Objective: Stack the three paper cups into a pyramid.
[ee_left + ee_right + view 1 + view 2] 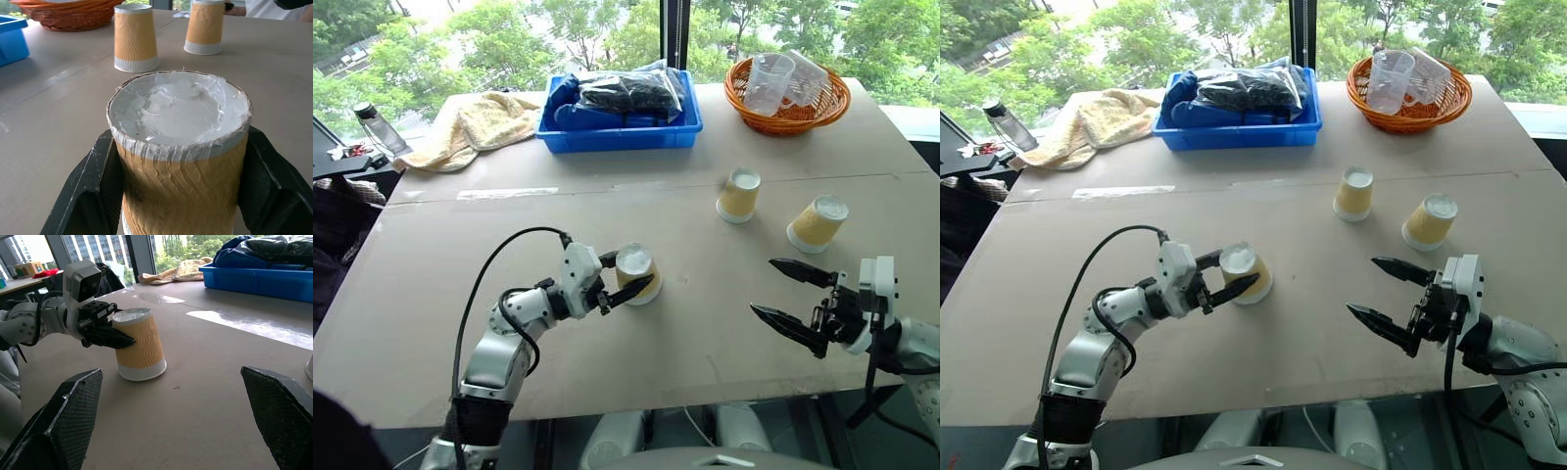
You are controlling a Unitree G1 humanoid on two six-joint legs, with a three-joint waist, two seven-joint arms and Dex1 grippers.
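Three tan paper cups stand upside down on the brown table [509,323], white bases up. The nearest cup [636,274] sits near the table's middle, and my left gripper [630,271] is shut on its sides, one black finger [88,196] on each flank. In the right wrist view that cup [139,345] rests with its rim on the table. The other two cups [738,195] [818,222] stand apart further back on the right. My right gripper [764,287] hovers open near the front right edge, nothing between its fingers.
A blue bin [617,135] with dark bags stands at the back centre. An orange basket [788,116] holding clear plastic cups is at the back right. A tan towel [480,122] and a bottle [380,127] lie at the back left.
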